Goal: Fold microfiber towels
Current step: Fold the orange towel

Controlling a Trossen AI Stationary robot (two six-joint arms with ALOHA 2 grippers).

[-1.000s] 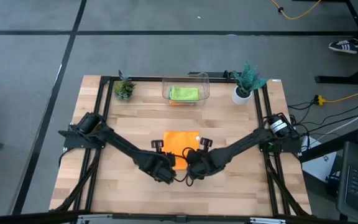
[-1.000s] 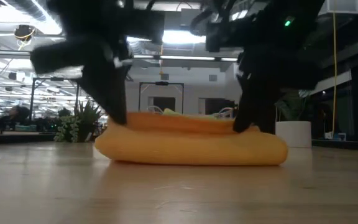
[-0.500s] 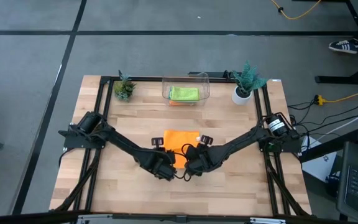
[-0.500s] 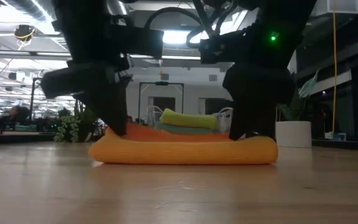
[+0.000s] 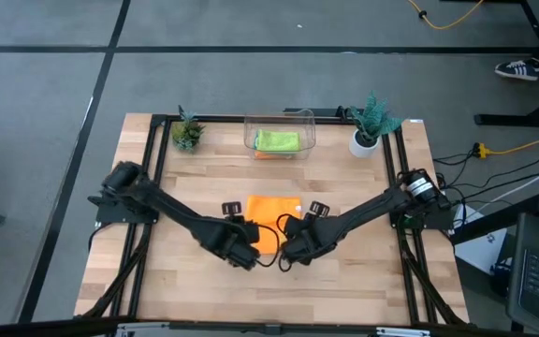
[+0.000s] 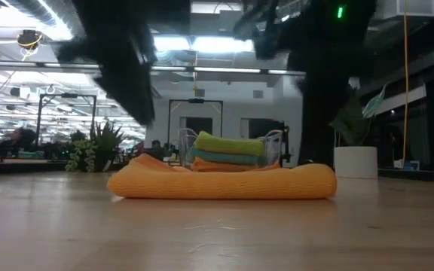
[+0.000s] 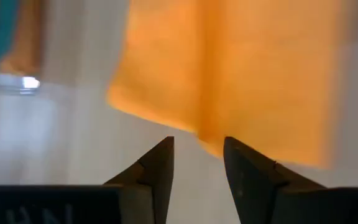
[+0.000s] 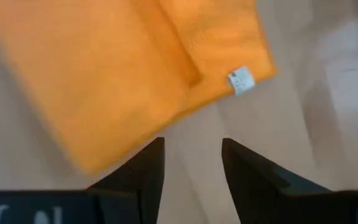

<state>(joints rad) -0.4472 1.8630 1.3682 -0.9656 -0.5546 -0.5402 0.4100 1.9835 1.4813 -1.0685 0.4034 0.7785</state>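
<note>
Now | both arms angled inward | fingers [image 7: 160,168] apart above orange towel [image 5: 271,212]

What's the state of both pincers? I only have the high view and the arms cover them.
Observer: Left pincer is open and empty, above the table just off the orange towel.
Operator: Right one?
Observer: Right pincer is open too, holding nothing.
Operator: Towel flat?
Observer: From the low view, it lies folded on the table, rounded fold edge toward the camera.
Operator: What's in the bin besides the green towel?
Observer: The clear bin holds a stack: lime green towel over a teal one.
</note>
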